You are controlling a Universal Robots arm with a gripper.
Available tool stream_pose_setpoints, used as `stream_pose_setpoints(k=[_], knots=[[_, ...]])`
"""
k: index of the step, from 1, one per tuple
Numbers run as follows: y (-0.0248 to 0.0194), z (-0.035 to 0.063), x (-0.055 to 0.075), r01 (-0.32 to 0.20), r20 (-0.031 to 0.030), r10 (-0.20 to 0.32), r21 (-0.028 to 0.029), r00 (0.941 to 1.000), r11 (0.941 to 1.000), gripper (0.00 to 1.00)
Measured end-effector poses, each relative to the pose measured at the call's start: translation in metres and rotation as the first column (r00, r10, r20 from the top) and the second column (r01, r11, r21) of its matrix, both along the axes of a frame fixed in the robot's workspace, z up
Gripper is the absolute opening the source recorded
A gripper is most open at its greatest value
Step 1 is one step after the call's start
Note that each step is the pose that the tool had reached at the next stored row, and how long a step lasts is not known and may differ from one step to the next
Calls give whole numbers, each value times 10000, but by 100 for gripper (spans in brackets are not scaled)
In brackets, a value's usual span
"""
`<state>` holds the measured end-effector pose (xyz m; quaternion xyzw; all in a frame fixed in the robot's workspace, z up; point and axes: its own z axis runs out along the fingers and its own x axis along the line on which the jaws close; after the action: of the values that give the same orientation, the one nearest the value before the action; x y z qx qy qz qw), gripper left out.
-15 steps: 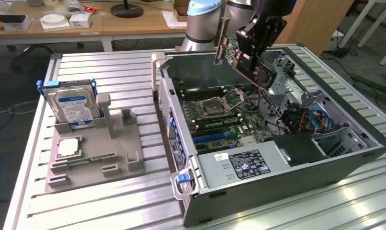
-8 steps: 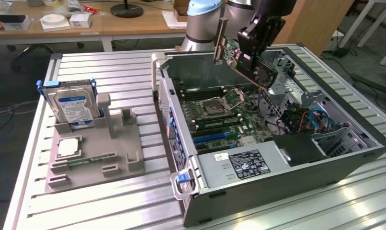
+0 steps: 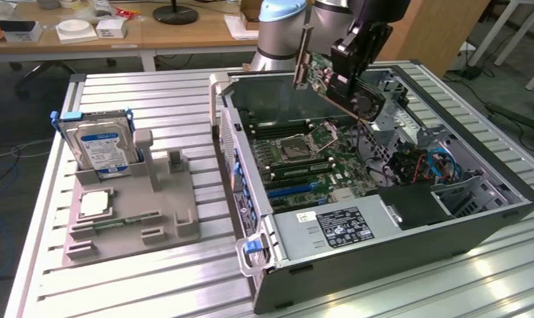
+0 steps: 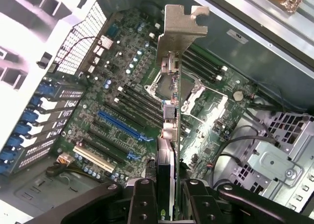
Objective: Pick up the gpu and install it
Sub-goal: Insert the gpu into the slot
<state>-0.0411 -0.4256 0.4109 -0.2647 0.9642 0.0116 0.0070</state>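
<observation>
Arm (image 3: 283, 26) base upright, wrist off to the exterior view's right, pitched down. pincer (image 3: 354, 58) in the air, pointing straight down. Fingers (image 4: 143, 200) clamped on both faces of gpu (image 4: 170, 101), gripping it edge-on.

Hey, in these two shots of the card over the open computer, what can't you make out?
Exterior view: the gripper covers part of the gpu, hiding where the jaws pinch it.
Wrist view: the gpu is edge-on, so its faces are hidden.
Exterior view: the hard drive label's print is too small to read.
Both views: which slot on the motherboard the gpu lines up with cannot be told.
</observation>
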Motion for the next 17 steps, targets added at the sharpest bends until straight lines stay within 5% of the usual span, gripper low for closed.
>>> stream_pose_setpoints(k=[17], knots=[[-4, 0, -1, -1348, 1, 1348, 0, 9909, 9909, 27]])
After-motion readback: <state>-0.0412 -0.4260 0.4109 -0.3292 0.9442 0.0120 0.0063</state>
